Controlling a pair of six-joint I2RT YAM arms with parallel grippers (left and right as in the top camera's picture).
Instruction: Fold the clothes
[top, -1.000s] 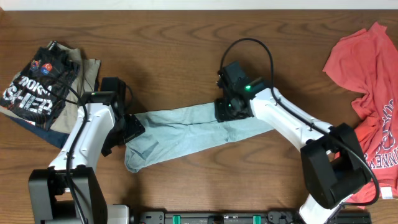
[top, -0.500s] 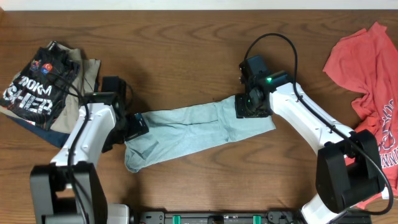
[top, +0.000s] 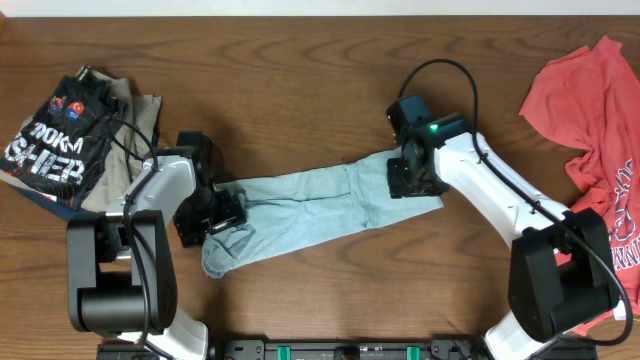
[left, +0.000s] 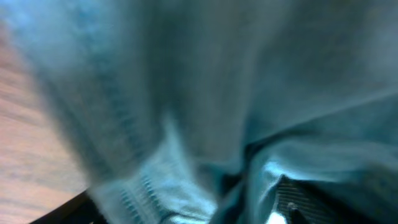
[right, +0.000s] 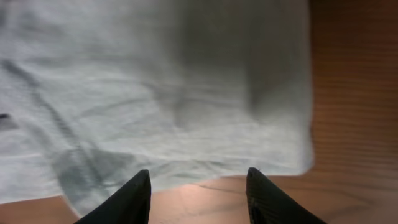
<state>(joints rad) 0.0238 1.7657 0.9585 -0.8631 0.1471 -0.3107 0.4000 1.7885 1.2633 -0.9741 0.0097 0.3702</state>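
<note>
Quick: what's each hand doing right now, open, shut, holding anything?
Left hand: open on the pale blue T-shirt, not holding it; cannot tell if it is closing, blurred.
Right hand: open, holding nothing.

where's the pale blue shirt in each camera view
Overhead: the shirt lies stretched across the middle of the table.
Left wrist: the shirt fills nearly the whole picture, blurred.
Right wrist: the shirt covers the top and left of the picture.
Shared landmark: the brown table, bare beside the shirt in every view.

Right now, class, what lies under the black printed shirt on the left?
A tan garment pokes out beneath the black shirt, and a dark blue edge below. How many more lie covered cannot be seen.
</note>
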